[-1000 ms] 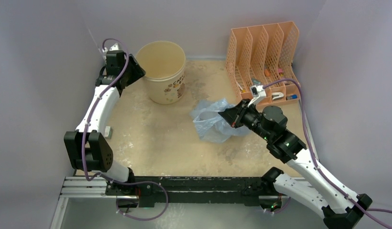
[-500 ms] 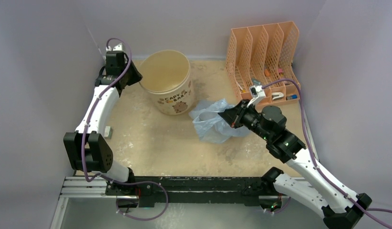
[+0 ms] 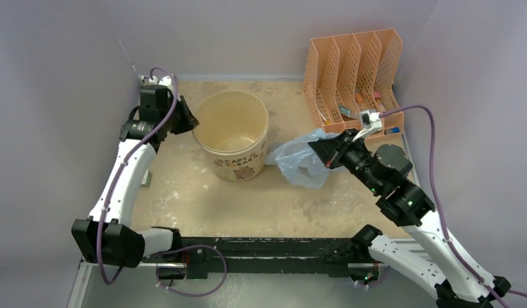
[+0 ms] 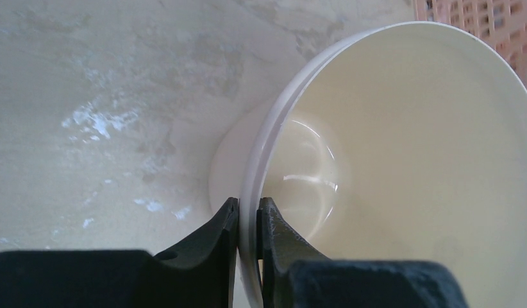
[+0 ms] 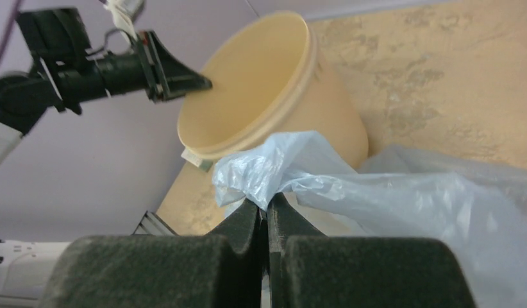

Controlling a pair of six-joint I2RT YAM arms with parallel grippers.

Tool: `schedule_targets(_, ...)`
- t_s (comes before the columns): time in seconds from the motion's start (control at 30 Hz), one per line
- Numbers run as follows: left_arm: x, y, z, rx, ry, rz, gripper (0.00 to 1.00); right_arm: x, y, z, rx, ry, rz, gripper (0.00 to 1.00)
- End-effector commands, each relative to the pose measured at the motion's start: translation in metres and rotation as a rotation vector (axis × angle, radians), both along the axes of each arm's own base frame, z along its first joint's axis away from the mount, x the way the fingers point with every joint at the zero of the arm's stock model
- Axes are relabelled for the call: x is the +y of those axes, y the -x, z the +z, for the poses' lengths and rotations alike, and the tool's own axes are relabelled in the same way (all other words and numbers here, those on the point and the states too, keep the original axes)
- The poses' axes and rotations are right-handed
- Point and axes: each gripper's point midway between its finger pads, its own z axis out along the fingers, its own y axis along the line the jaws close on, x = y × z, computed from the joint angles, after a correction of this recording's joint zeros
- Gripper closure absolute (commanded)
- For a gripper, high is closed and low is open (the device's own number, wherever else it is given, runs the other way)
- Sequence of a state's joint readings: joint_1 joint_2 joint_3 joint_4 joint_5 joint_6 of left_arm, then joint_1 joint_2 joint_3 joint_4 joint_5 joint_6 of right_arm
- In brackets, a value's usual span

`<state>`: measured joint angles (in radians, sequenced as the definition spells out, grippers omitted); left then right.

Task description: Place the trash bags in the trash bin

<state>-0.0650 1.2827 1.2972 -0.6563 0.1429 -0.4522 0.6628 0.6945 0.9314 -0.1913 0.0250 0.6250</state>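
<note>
Left arm: I reached up the left side of the table (image 3: 203, 199), elbow low near the front edge, forearm rising toward the far left corner, wrist turned in toward the trash bin (image 3: 238, 163).
Left tool: my left tool (image 4: 248, 208) was clenched on the bin's rolled rim, one finger inside the wall and one outside.
Right arm: it was bent up from the right base, forearm angled toward the middle, wrist pointing left.
Right tool: my right tool (image 5: 267, 204) was pinched tight on a bunched fold of the trash bag (image 5: 408, 192).
Bin: it stood left of centre, mouth up, its printed side facing my bases.
Bag: it was just right of the bin; whether they touched I could not tell.
Top view alone: it showed both arms whole and the orange mesh organizer (image 3: 351, 64) at the far right.
Left wrist view alone: it showed the bin's glossy inside bottom.
Right wrist view alone: it showed the fold gripped between my fingers, and my left tool across the bin at its rim.
</note>
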Motion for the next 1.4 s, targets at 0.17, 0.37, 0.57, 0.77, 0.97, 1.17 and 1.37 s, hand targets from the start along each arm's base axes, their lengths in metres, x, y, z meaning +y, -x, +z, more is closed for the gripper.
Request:
schedule_targets(0.17, -0.031, 0.034, 0.005, -0.04, 0.05, 0.001, 1.0, -0.031, 0.027, 0.076, -0.205, -0.053, -0.032, 1.0)
schedule_targets(0.37, -0.03, 0.04, 0.012, -0.06, 0.057, 0.012, 1.0, -0.037, 0.044, 0.097, -0.281, -0.025, 0.013, 1.0)
schedule_targets(0.57, -0.037, 0.041, 0.016, -0.056, 0.068, -0.014, 0.95, -0.058, 0.043, 0.103, -0.29, 0.001, -0.075, 1.0)
schedule_targets(0.77, -0.049, 0.042, 0.022, -0.059, 0.122, -0.046, 0.89, -0.04, 0.062, 0.101, -0.31, 0.037, 0.078, 1.0)
schedule_targets(0.97, -0.06, 0.044, 0.031, -0.089, 0.169, -0.098, 0.68, -0.026, 0.071, 0.092, -0.309, 0.071, 0.185, 1.0)
schedule_targets(1.17, -0.068, 0.053, 0.036, -0.121, 0.2, -0.162, 0.56, -0.023, 0.072, 0.089, -0.301, 0.086, 0.206, 1.0)
schedule_targets(1.37, -0.086, 0.065, 0.023, -0.075, 0.296, -0.226, 0.55, -0.012, 0.07, 0.083, -0.285, 0.055, 0.244, 1.0)
